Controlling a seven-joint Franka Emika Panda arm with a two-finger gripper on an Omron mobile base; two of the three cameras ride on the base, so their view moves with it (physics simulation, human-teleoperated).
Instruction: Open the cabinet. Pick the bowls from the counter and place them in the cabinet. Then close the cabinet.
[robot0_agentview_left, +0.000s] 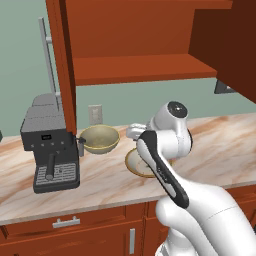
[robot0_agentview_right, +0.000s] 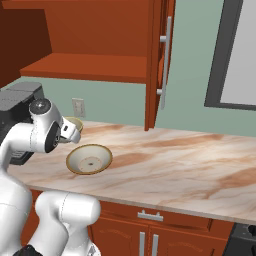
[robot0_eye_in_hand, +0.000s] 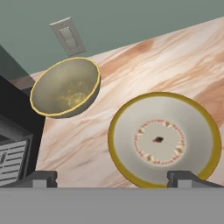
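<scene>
Wide-open two-finger gripper (robot0_eye_in_hand: 112, 177) hovering over shallow tan ceramic bowl (robot0_eye_in_hand: 164, 139), apparently not touching, beside deep rounded tan bowl (robot0_eye_in_hand: 65, 87).

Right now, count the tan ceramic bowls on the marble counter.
2. The deep rounded tan bowl sits beside the black coffee machine; the wide shallow tan bowl lies under the arm.

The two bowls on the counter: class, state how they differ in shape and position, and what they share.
The deep bowl is rounded with tall sides; the shallow bowl is wide and flat, almost plate-like. The deep bowl's inside is olive-tan with a faint yellowish pattern at the bottom; the shallow bowl's is pale with a speckled ring around a dark centre. The deep bowl sits next to the coffee machine; the shallow bowl sits nearer the counter's front edge, under the open gripper. Both stand upright with yellowish rims.
</scene>
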